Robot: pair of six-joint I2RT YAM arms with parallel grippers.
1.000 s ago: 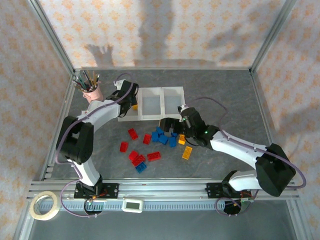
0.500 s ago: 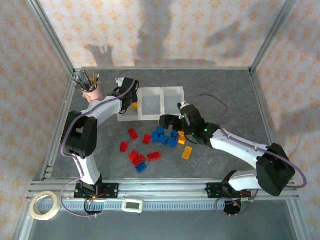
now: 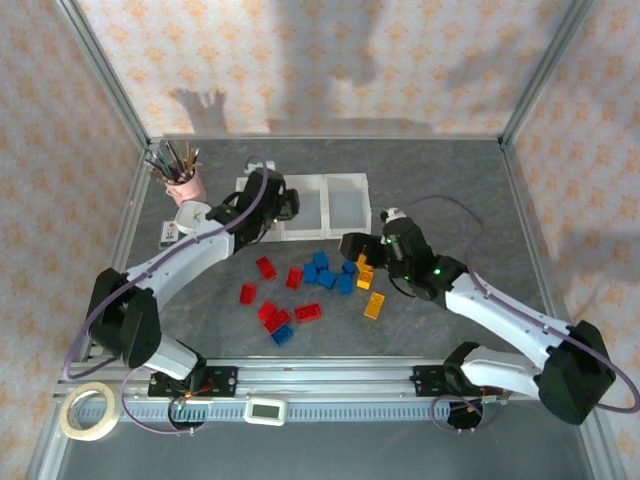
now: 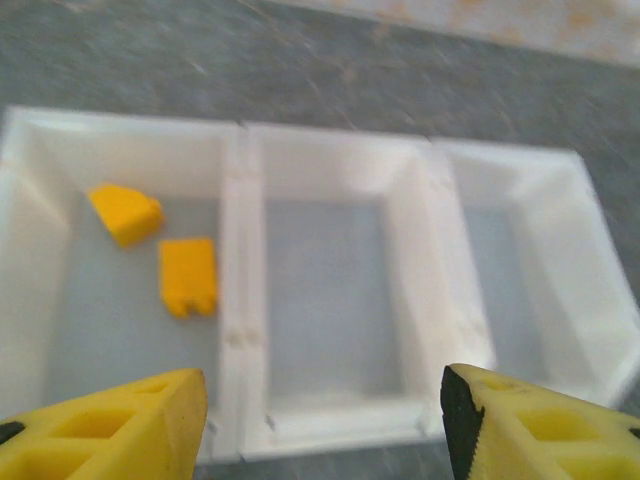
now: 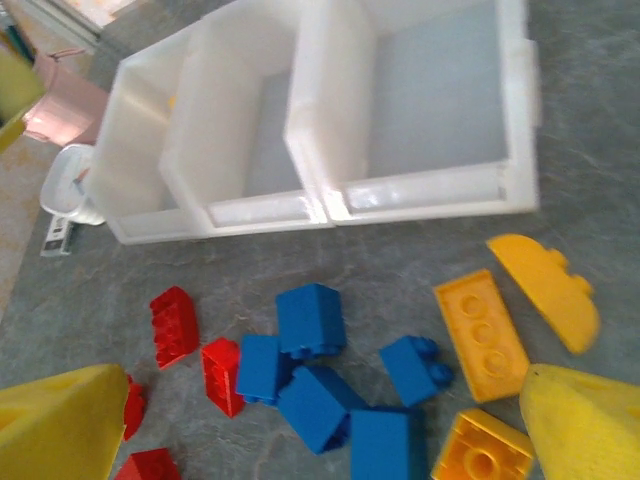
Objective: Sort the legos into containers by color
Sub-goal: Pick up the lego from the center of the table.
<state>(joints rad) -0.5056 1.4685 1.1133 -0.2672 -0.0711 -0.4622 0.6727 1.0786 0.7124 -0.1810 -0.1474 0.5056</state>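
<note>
The containers (image 3: 346, 203) are three joined white bins at the table's back. In the left wrist view the left bin of the containers (image 4: 235, 300) holds two yellow legos (image 4: 188, 275); the middle and right bins hold nothing. My left gripper (image 3: 284, 205) hovers open over the near rim of the middle bin, with nothing between its fingers (image 4: 140, 425). Blue legos (image 3: 325, 272), red legos (image 3: 268, 312) and yellow-orange legos (image 3: 374, 305) lie loose on the grey table. My right gripper (image 3: 352, 245) is open above the blue legos (image 5: 320, 400), holding nothing.
A pink cup of pens (image 3: 183, 182) and a small white dish (image 3: 190, 214) stand left of the bins. A tape roll (image 3: 88, 410) lies outside the front rail. Metal frame posts border the table.
My left gripper has opened and swung right from the left bin to the middle bin. The right gripper has shifted slightly right, still open.
</note>
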